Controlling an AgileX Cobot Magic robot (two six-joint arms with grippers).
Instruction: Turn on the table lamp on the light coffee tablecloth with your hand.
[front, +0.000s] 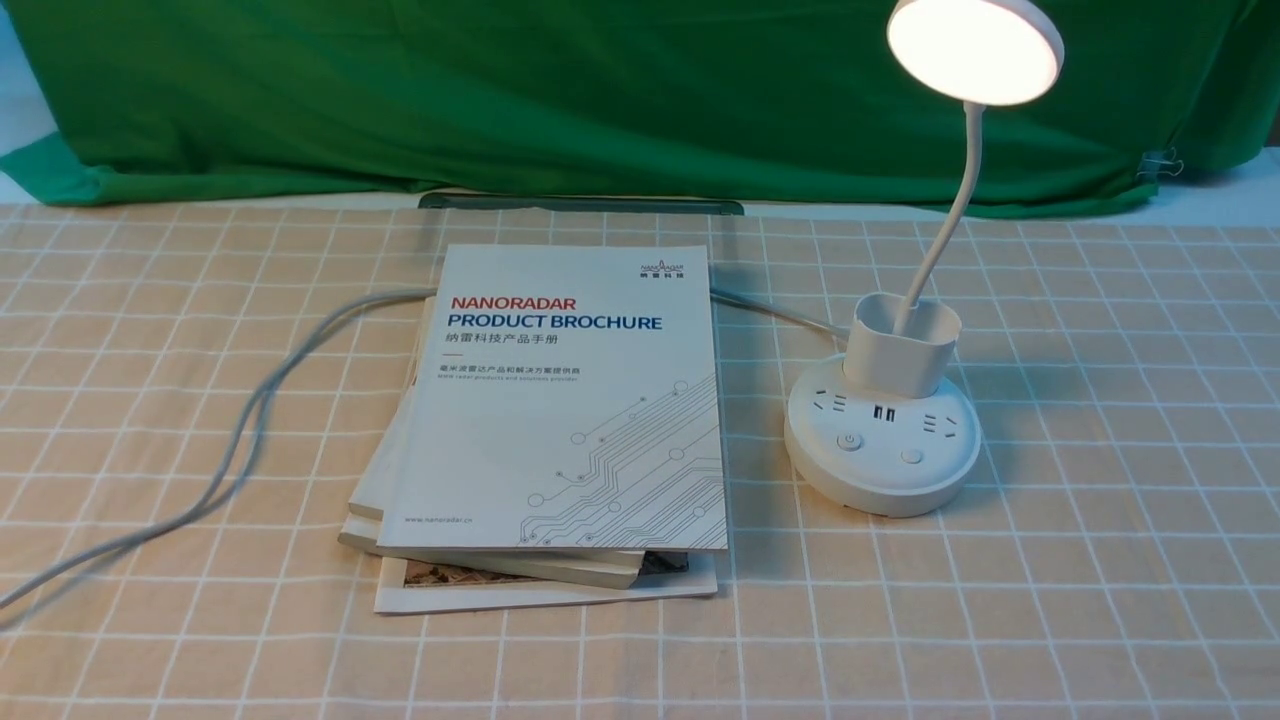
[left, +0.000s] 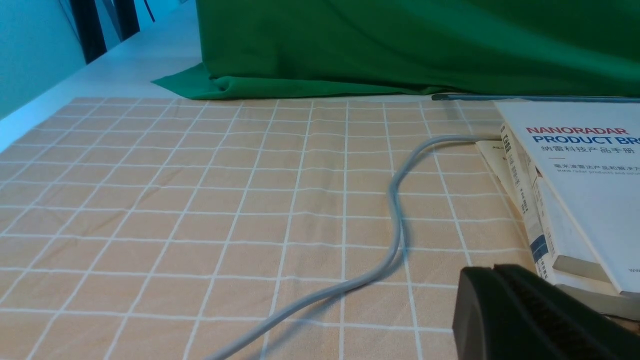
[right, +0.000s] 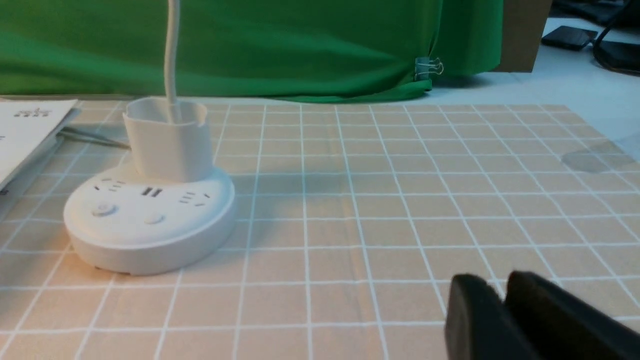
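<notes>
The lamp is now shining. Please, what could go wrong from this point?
The right gripper is near the lamp base; if it swings back, it might press a button and switch the light off. The cable runs beneath the books, so a pull on it could perhaps shift the stack or drag the base.

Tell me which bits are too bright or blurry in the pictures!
Front view: the lamp's head glows plain white, washed out. Right wrist view: the fingers look blurry. Left wrist view: the cord casts a soft shadow.
</notes>
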